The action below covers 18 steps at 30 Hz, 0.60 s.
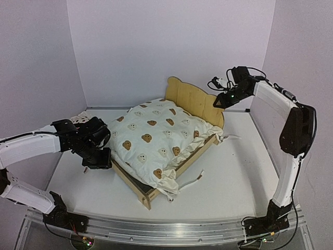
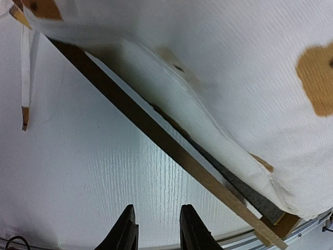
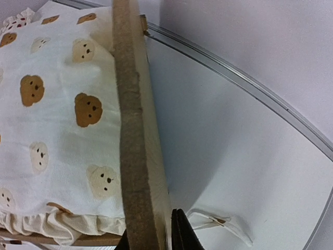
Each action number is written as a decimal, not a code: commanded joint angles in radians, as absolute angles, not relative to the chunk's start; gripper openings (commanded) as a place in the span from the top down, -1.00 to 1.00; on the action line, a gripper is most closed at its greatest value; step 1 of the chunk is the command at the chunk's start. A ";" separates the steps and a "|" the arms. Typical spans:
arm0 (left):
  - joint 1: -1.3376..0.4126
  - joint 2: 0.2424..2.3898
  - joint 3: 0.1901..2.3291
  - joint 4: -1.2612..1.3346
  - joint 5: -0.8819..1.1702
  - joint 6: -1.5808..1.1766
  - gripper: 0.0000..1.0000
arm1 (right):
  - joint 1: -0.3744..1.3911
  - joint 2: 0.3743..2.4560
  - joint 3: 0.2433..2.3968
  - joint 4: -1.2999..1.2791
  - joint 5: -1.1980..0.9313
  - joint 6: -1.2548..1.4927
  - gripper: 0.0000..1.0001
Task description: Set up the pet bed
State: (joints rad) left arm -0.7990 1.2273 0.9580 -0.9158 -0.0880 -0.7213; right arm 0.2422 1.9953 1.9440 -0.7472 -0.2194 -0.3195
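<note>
1. Top external view.
   - The pet bed (image 1: 193,101) sits mid-table (image 1: 234,172) at a slant, with its headboard toward the back wall.
   - The bear-print cushion (image 1: 153,138) covers the base but bulges over the foot end, and its ties trail loose.
   - The left gripper (image 1: 99,156) is just beside the foot-end rail. The right gripper (image 1: 218,101) is at the headboard's top right corner.
   - Judgement: the step in hand is moving the bed by its headboard.
   - A frilled pillow (image 1: 78,120) lies behind the left arm, so it has not been placed yet.

2. Left wrist view.
   - The left gripper (image 2: 157,229) is parted with nothing between its fingers, and it hovers over bare table (image 2: 93,172).
   - The foot-end rail (image 2: 156,133) runs diagonally ahead. The cushion (image 2: 218,62) spills over it, and a strip of grey felt (image 2: 244,190) shows below.
   - A tie (image 2: 26,67) hangs at the upper left.
   - The next move probably calls for reaching forward and tucking the overhanging edge inside the rail. The rail itself is in the way of a low approach.

3. Right wrist view.
   - The right gripper (image 3: 151,237) straddles the headboard (image 3: 132,156), seen edge-on. Its jaws appear closed against both faces of the board, so it seems to be holding the frame.
   - The cushion (image 3: 57,120) lies left of the board. Another tie (image 3: 218,221) rests on the table (image 3: 234,130) to the right.
   - The pillow (image 3: 15,21) shows at the top left corner.
   - Risk: pulling on the cushion could drag the light frame if this hold slips.
</note>
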 commanded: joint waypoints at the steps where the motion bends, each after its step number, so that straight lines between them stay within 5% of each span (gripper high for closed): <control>1: -0.803 1.211 0.956 -0.853 -0.093 -0.744 0.42 | 0.241 1.896 1.872 -0.746 -0.053 -0.210 0.82; 5: -0.802 1.230 0.951 -0.826 -0.122 -0.746 0.42 | 0.240 1.801 1.762 -0.746 0.134 -0.164 1.00; 18: -0.802 1.383 0.901 -0.507 -0.179 -0.714 0.45 | 0.241 1.412 1.320 -0.832 0.351 0.145 1.00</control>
State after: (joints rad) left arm -0.7998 1.3302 0.9107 -0.6758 -0.1465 -0.7334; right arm 0.2687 1.5075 1.3901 -0.7202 0.1073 -0.0625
